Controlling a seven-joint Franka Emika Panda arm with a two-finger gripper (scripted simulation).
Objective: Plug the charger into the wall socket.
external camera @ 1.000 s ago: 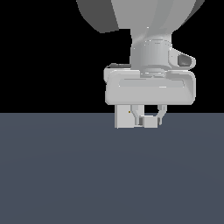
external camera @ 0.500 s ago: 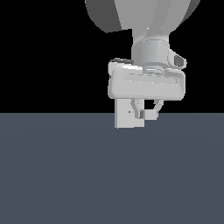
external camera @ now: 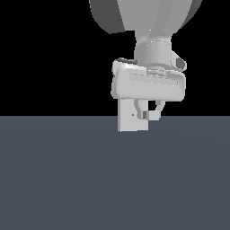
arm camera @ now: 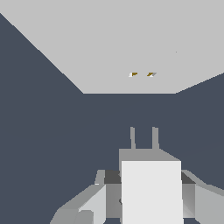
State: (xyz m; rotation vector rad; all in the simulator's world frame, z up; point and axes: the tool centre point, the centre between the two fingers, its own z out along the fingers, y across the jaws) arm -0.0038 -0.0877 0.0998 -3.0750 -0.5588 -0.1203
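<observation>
The charger (arm camera: 151, 188) is a small white block held between my gripper's fingers (arm camera: 94, 202). Its two prongs (arm camera: 132, 138) point at the wall socket (arm camera: 109, 43), a flat white plate with two small orange holes (arm camera: 142, 74). A gap of dark floor shows between the prongs and the plate. In the exterior view my gripper (external camera: 150, 114) hangs in front of the upright socket plate (external camera: 128, 120) and covers its upper right part. The charger (external camera: 155, 115) shows there only as a small white piece between the fingers.
A dark grey floor (external camera: 112, 179) spreads under the socket plate, and the background is black. The arm's large grey link (external camera: 148, 13) fills the top of the exterior view.
The hand has risen a little, tilted, and shifted slightly toward the exterior view's left, carrying the charger with it. The socket plate has not moved.
</observation>
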